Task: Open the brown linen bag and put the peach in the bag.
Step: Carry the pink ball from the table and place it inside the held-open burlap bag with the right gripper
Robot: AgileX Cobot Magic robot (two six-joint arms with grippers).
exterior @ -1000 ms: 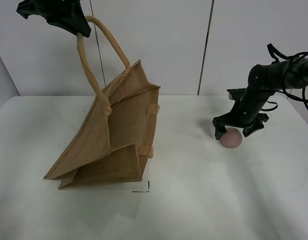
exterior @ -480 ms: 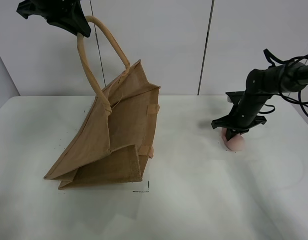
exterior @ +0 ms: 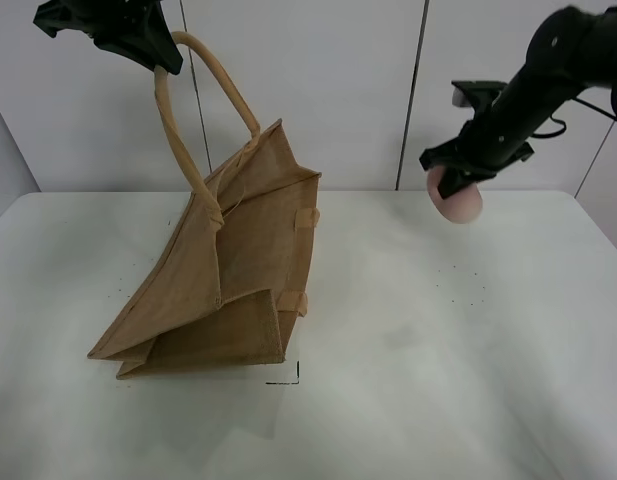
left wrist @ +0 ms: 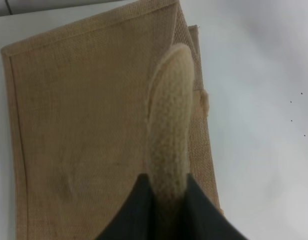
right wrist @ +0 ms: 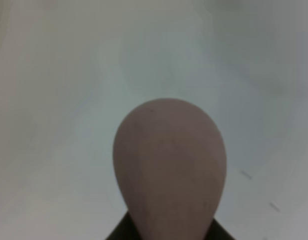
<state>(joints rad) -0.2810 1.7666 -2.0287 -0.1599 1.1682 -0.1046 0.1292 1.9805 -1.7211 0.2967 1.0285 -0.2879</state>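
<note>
Left hand (exterior: pixel 164 58) pinches a handle of the brown linen bag (exterior: pixel 238 270) standing on the bench (exterior: pixel 438 380); right hand (exterior: pixel 454 178) grips the peach (exterior: pixel 460 203) aloft, well apart.

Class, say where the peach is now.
In the exterior high view the peach hangs upper right, in the right gripper, above the table, right of the brown linen bag.
</note>
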